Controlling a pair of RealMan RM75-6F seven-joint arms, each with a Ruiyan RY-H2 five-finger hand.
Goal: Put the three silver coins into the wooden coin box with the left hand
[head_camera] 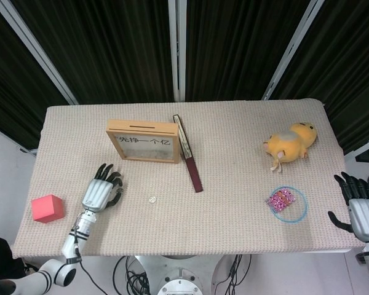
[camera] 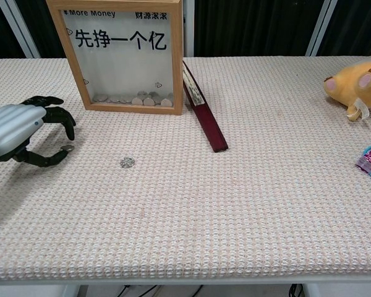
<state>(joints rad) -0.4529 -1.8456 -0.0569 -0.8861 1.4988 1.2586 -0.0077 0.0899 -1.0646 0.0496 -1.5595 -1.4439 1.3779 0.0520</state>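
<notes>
The wooden coin box [head_camera: 143,140] [camera: 125,57] stands upright at the back left, its slot on top and several coins behind its glass. One silver coin [head_camera: 152,199] [camera: 127,162] lies flat on the cloth in front of it. My left hand [head_camera: 103,190] [camera: 25,131] hovers to that coin's left with its fingers curled. A second silver coin [camera: 66,148] sits at its thumb tip under a bent finger, not pinched. The head view hides this coin. My right hand [head_camera: 363,208] stays at the table's right edge, fingers spread and holding nothing.
A dark red flat case [head_camera: 189,153] [camera: 203,116] lies flat by the box's right side. A red cube [head_camera: 47,208] sits at the left edge. A yellow plush toy [head_camera: 290,141] [camera: 357,86] and a blue ring [head_camera: 287,203] around a pink packet lie on the right.
</notes>
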